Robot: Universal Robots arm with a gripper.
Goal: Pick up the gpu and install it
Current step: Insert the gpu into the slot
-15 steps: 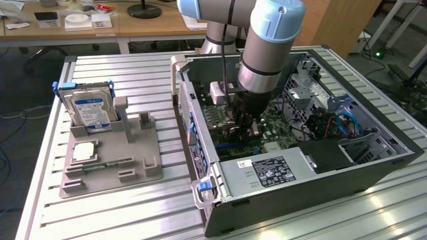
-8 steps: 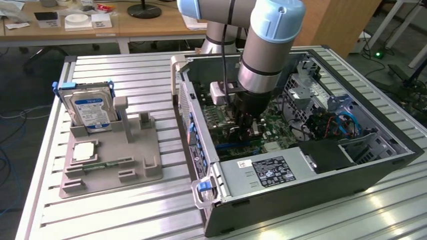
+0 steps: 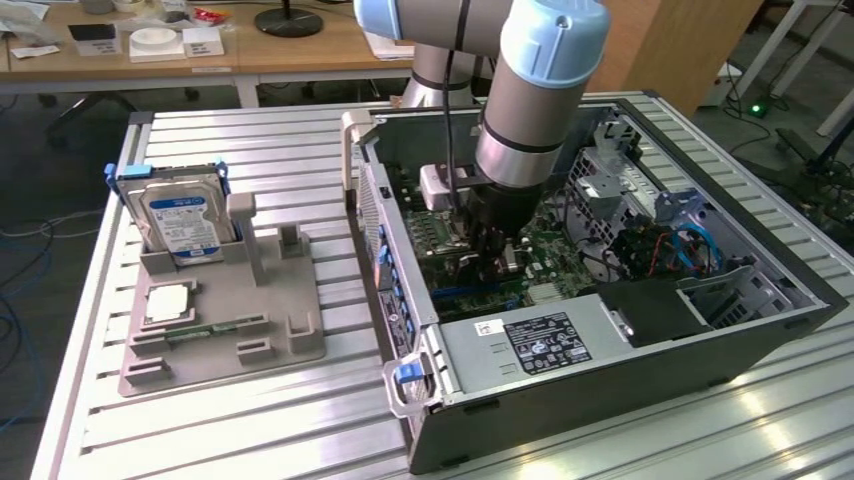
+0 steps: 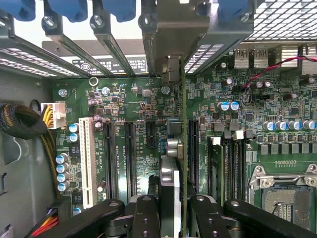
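The jaws were pinched on the gpu (image 4: 183, 148), which stood on edge between them in the wrist view, seen as a thin line running from the gripper (image 4: 171, 218) at the lower centre of the frame up toward the metal bracket (image 4: 171, 69) at the upper centre. The two black fingers (image 4: 146, 218) sat on either side of the card, and a silvery part of the card lay between them. The card hung over the green motherboard (image 4: 138, 99), in line with the row of long black expansion slots (image 4: 130, 158) and beside the white slot (image 4: 88, 163) in the lower left of the frame. Yellow and black cables (image 4: 25, 124) curled at the left edge, and the processor socket (image 4: 282, 193) sat at the lower right. In the exterior view the gripper (image 3: 487, 245) was down inside the open computer case (image 3: 747, 330) at the centre of the frame, with the arm (image 3: 534, 90) rising toward the upper centre. The grey power supply (image 3: 534, 350) filled the case's lower centre. On the slatted table (image 3: 267, 430), toward the left of the frame, a grey holder tray (image 3: 267, 290) carried the blue-labelled hard drive (image 3: 180, 215), standing upright, and a narrow green memory stick (image 3: 214, 327) lying flat nearer the bottom.
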